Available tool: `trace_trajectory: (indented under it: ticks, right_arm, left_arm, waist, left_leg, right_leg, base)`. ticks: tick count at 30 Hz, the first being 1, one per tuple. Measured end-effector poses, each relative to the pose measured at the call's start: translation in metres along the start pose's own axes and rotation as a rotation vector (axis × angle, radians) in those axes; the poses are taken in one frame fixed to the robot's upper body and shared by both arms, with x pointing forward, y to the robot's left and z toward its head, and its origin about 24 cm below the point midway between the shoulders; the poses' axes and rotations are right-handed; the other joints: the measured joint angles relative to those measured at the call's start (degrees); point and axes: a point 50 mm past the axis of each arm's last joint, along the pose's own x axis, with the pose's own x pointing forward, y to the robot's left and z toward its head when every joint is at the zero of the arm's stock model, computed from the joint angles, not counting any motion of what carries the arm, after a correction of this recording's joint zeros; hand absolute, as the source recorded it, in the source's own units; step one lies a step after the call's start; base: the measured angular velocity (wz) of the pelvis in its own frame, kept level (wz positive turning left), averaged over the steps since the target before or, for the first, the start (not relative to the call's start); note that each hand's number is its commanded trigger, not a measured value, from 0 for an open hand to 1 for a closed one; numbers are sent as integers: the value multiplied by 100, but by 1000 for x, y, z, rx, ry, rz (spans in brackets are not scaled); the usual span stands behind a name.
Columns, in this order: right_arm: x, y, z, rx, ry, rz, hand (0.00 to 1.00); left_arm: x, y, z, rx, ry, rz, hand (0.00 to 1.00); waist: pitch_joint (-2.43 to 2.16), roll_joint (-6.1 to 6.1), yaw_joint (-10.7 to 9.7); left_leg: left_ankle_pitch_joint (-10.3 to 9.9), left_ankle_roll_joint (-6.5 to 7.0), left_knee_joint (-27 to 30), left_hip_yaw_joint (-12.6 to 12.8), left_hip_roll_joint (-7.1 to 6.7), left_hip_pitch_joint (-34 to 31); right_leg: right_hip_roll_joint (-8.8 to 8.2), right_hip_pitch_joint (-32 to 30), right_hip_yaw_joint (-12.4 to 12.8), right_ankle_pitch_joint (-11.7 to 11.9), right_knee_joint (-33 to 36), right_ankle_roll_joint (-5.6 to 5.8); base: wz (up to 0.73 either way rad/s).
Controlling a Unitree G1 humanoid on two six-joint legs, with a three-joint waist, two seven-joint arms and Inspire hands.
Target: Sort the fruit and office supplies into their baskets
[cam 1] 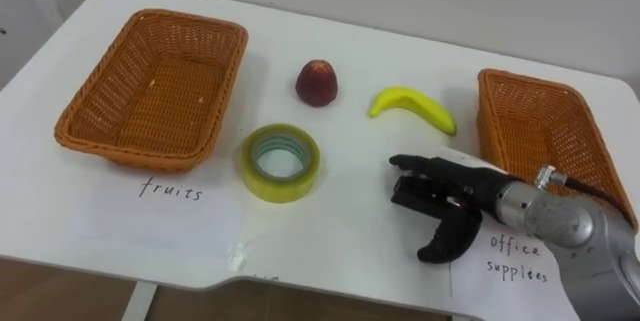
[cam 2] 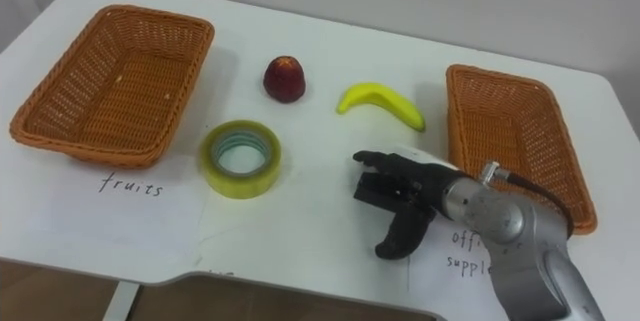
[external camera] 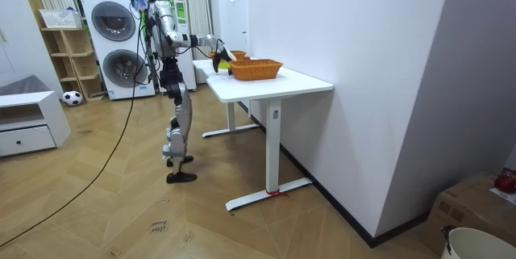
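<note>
my right hand (cam 1: 445, 201), slack and empty, is near one banana (cam 1: 412, 107), one apple (cam 1: 316, 82), one tape roll (cam 1: 281, 161) and two hand-labelled baskets (cam 1: 155, 86) (cam 1: 535, 126)

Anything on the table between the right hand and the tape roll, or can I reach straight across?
Nothing visible. Bare table lies between the right hand and the tape roll; the banana sits farther back, off that line.

A white counter (cam 2: 300, 231) carries a left basket (cam 2: 115, 76) at upper left of the frame and a right basket (cam 2: 505, 131) at right. Between them near the top lie a red apple (cam 2: 285, 78) and a yellow banana (cam 2: 380, 104). A yellow tape roll (cam 2: 239, 159) lies left of centre. The right robot hand (cam 2: 410, 193) reaches in from lower right, fingers extended leftward.
</note>
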Motion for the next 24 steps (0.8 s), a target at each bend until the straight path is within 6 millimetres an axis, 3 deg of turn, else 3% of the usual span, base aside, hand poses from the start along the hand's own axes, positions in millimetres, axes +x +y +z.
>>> trace_trajectory:
  ticks: [7, 12, 24]
  right_arm:
    - [-1, -3, -5, -46, 76, -48, 0]
    - [-1, -3, -5, -47, 76, -49, 0]
    - [-1, -3, -5, -47, 76, -50, 0]
  left_arm:
    - [-1, 0, -4, 1, 9, 2, 0]
    - [-1, 0, -5, 1, 12, 8, 0]
    - [-1, 0, -4, 0, 8, 14, 0]
  waist:
    - [7, -24, 2]
    - [33, 4, 35]
    - [38, 16, 44]
  left_leg:
    - [0, 0, 0, 5, -3, 6]
    - [-1, 0, -32, 92, 6, 41]
    - [-1, 0, -81, 112, 7, 51]
  right_leg:
    - [-3, 0, 16, 0, -4, 0]
    - [6, -4, 67, 0, 1, 0]
    - [8, 0, 56, 0, -2, 0]
  base:
    - [0]
    - [-8]
    - [0]
